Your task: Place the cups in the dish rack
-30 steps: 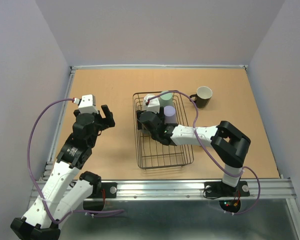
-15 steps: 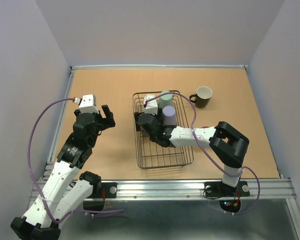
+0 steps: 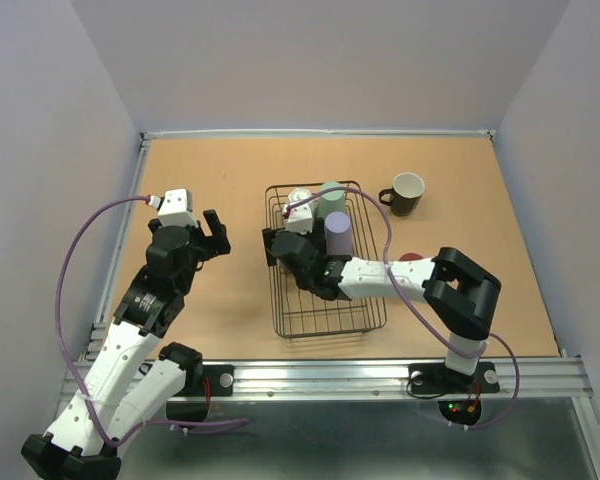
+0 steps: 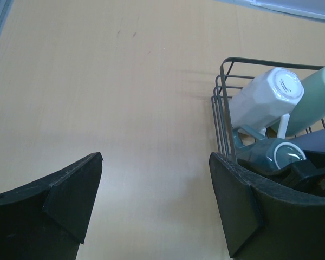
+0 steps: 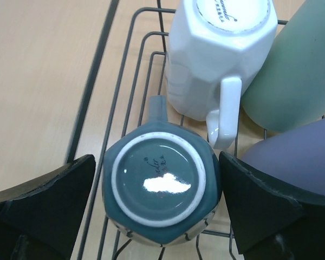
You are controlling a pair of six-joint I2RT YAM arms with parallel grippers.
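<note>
Now the right gripper (image 5: 157, 208) has just widened, freeing the grey mug (image 5: 158, 181), which sits upside down in the dish rack (image 5: 99, 59). The left gripper (image 4: 156, 162) gapes, empty. The black mug (image 3: 407, 193) waits on the desk (image 3: 210, 170).

You saw glossy glazed ceramic on the grey mug (image 5: 161, 187) and white mug (image 5: 216, 59), a matt smooth green tumbler (image 5: 292, 76), thin dark metal wire in the dish rack (image 4: 222, 119), and a matt wood-look tabletop (image 5: 38, 65).

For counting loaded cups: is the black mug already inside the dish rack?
No, the black mug stands on the table, outside the dish rack.
</note>
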